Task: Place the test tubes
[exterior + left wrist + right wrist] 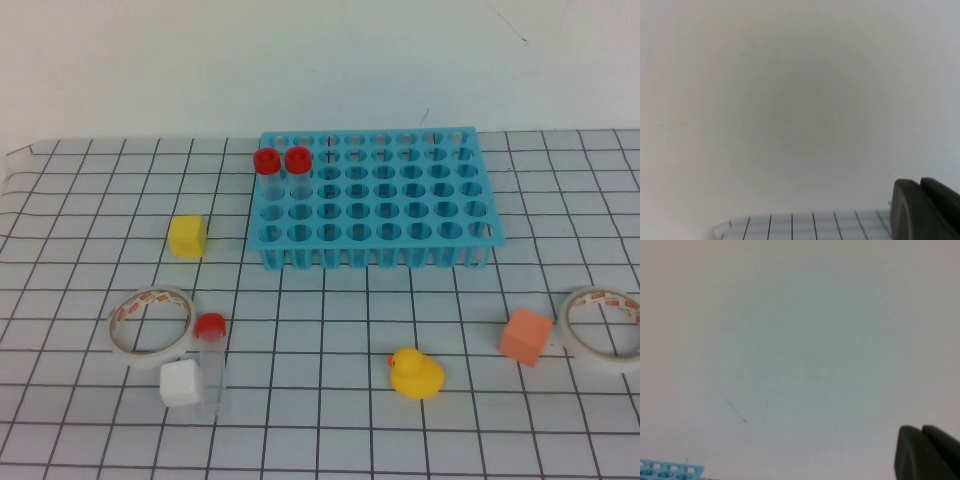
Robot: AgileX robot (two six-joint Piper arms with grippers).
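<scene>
A blue test tube rack stands at the back middle of the gridded table. Two red-capped test tubes stand upright in holes at its left end. A third clear tube with a red cap lies on the table at the front left, beside a white cube. Neither arm shows in the high view. My left gripper is shut and empty, held up facing the white wall. My right gripper is shut too, also facing the wall, with a corner of the rack low in its view.
A tape roll lies just left of the lying tube. A yellow cube sits left of the rack. A yellow rubber duck, an orange cube and a second tape roll lie at the front right.
</scene>
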